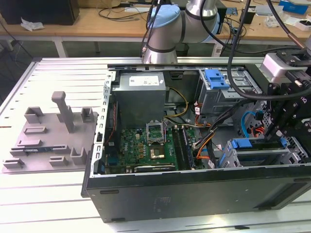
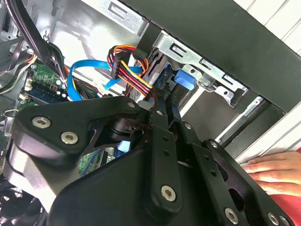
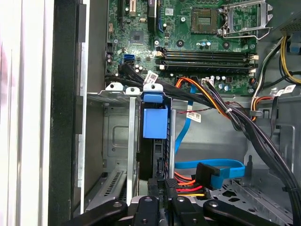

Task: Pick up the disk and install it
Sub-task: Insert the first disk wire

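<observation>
Black metal jaws of the gripper [image 3: 162, 182] stand narrow, the two fingers [image 2: 160, 110] almost closed on each other, and they point at the end of the disk [image 3: 154, 123]. Whether the tips touch the disk I cannot tell. The disk stands on its edge inside the silver drive cage [image 3: 117, 92], its bright blue bracket facing up out of the slot, and in the exterior view this cage sits at the lower right of the frame, under the arm's black wrist. Just beside the fingers a bundle of orange, yellow and red wires [image 2: 129, 70] runs to a black plug, and a flat blue cable [image 3: 225, 165] bends across the grey case floor near it. Farther from the cage lies the green motherboard [image 1: 146, 145], with the grey power supply box [image 1: 141, 97] above it in the exterior view. All of this is inside the open black computer case [image 1: 194, 199], which lies on the white tabletop [image 1: 48, 204]. A person's hand [image 2: 275, 172] rests flat just outside the case wall. At the exterior view's left a grey fixture plate [image 1: 53, 136] lies on the tabletop, well apart from the case.
</observation>
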Robot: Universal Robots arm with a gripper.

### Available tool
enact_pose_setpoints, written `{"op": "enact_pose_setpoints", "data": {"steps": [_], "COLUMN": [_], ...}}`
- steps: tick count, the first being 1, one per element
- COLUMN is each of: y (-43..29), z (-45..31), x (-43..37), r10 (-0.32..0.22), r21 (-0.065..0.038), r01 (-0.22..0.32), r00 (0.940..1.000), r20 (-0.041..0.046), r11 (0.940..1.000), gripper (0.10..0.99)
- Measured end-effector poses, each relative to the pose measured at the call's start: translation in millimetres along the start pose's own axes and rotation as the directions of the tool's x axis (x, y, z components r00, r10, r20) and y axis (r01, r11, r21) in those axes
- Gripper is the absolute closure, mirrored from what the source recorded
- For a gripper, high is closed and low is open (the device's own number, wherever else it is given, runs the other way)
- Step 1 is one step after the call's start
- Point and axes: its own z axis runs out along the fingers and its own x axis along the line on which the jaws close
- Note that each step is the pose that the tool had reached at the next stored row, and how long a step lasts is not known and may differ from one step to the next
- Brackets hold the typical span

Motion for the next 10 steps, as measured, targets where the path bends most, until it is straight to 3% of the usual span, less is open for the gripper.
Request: {"op": "enact_pose_setpoints", "data": {"steps": [10], "y": [0.0], "z": [0.3], "x": [0.0], "r10": [0.001], "r21": [0.0], "r01": [-0.001], "r00": [1.0], "r20": [0.0], "r11": [1.0], "gripper": [0.918]}}
